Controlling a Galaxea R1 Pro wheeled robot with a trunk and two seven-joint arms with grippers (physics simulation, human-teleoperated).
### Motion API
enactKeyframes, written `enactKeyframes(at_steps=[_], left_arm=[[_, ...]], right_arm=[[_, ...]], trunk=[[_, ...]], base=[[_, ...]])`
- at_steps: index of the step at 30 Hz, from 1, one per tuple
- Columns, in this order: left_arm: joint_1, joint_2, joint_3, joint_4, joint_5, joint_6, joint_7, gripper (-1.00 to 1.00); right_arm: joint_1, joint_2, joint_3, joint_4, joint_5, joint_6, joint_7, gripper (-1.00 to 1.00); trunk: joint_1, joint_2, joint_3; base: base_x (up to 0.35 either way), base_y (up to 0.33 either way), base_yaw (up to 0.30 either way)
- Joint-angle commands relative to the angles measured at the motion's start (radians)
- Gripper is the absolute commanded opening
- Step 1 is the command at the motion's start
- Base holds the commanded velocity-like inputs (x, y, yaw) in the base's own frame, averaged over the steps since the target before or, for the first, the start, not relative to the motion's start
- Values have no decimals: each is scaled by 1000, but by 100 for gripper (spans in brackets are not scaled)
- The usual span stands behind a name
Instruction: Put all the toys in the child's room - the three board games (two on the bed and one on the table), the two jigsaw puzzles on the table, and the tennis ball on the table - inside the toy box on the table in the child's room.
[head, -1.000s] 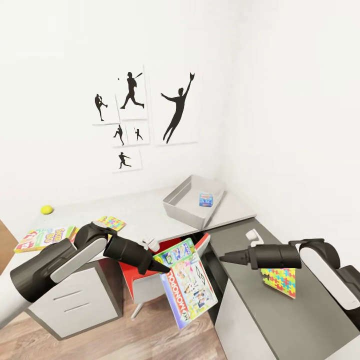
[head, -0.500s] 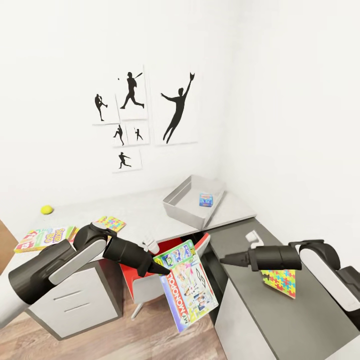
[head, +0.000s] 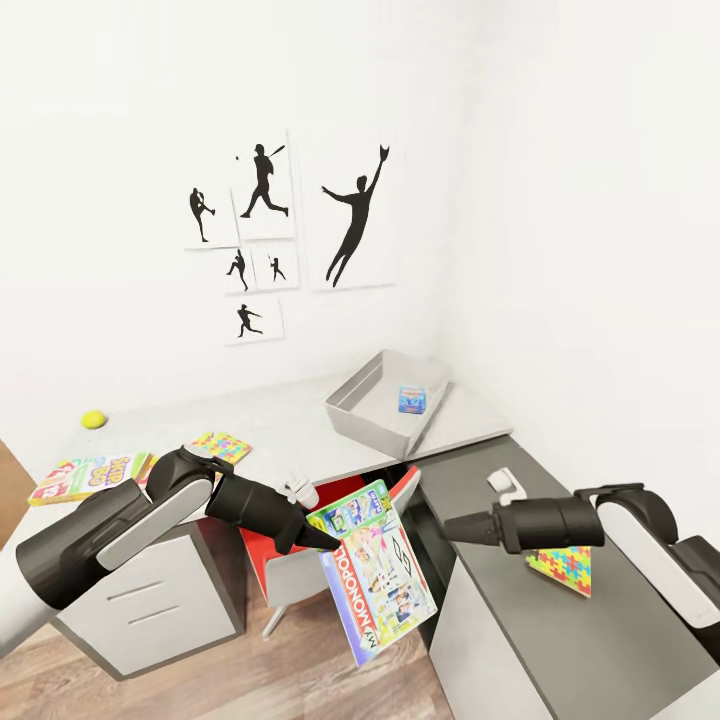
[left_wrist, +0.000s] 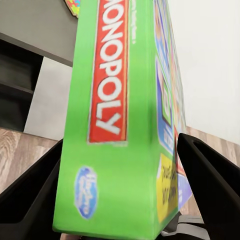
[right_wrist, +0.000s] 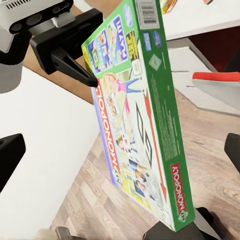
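**Monopoly box held over floor, toy box still far off**

Nearest: left gripper has its jaws clamped on the top corner of the Monopoly board game. Box hangs tilted, face toward right arm, above the wood floor in the gap between the two worktop wings. Left wrist view: green box edge sits between both jaws, held firm.

Right gripper is just beside the box, pointing at it and not touching. Jaws look close together in head view, but I cannot tell their state for sure. Under that arm, one jigsaw puzzle lies on the lower dark worktop.

Farther left on the pale worktop: second puzzle, yellow-green-red board game, tennis ball near the wall.

Farthest: toy box at the corner, small blue board game already inside.

Step judgement: carry and drop. The single corner grip lets the box swing, so lift slowly, raise it clear of the worktop edge and the bin's flared wall, level it above the opening, then release. The right arm could steady the low edge.

Readable text: "MONOPOLY" on the red band, "MY MONOPOLY" on the face, round blue logo too blurred to read.
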Motion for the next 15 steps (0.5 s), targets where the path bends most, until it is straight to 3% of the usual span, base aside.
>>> enactKeyframes(at_steps=[1, 15], left_arm=[[-2, 1, -1, 0, 2, 3, -1, -100], [-1, 1, -2, -8, 2, 3, -1, -100]], right_arm=[[-1, -2, 2, 0, 1, 3, 7, 100], [-4, -9, 32, 0, 0, 3, 22, 100]], trunk=[[1, -2, -2], [1, -2, -2]], base=[[0, 0, 0], [0, 0, 0]])
